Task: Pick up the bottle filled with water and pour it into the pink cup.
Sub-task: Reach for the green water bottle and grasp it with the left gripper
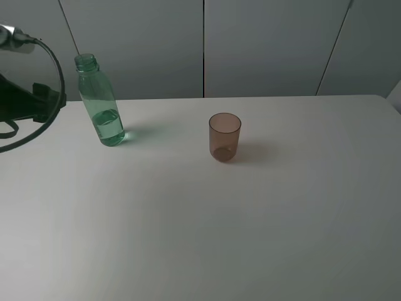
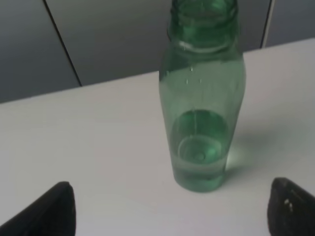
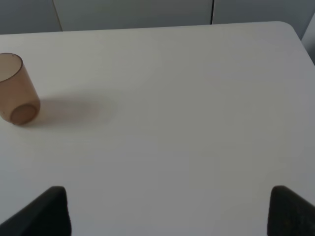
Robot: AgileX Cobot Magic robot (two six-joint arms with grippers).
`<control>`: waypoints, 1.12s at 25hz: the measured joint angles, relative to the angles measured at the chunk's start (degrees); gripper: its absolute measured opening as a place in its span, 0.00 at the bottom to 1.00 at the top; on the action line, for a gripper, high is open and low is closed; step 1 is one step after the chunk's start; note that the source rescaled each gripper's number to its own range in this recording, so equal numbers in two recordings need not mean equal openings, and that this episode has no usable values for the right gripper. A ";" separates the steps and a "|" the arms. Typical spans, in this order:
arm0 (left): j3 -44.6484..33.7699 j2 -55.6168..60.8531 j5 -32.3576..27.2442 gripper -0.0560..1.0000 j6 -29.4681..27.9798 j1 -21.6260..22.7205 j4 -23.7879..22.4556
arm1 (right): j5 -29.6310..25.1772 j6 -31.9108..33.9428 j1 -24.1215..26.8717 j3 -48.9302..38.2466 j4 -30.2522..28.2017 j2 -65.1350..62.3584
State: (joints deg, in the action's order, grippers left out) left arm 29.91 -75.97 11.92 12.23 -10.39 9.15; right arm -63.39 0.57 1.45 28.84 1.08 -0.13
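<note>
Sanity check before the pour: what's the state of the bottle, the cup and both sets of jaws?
bottle: upright on the table, no cap, water in its lower part, not held.
pink cup: upright, open end up, looks empty, standing apart from the bottle.
left gripper: jaws open wide, bottle ahead of them, not gripped.
right gripper: jaws open wide, holding nothing.

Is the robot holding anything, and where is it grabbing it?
Nothing is held. The left end effector is open, short of the bottle; the right end effector is open, away from the cup.
</note>
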 joint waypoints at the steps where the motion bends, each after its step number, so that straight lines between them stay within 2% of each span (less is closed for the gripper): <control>1: -0.80 -1.45 2.39 1.00 0.11 -0.11 -0.39 | 0.00 0.00 0.00 0.00 0.00 0.00; 10: -6.58 -12.09 25.44 1.00 -1.06 -0.37 -4.40 | 0.00 0.00 0.00 0.00 0.00 0.00; 20: -4.14 -24.87 41.11 1.00 -1.19 -0.37 -9.15 | 0.00 0.00 0.00 0.00 0.00 0.00; 28: -2.09 -32.82 46.09 1.00 -1.19 -0.37 -9.70 | 0.00 0.00 0.00 0.00 0.00 0.00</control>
State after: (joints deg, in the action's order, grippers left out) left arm 27.81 -108.78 58.01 11.04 -10.76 -0.55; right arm -63.39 0.57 1.45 28.84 1.08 -0.13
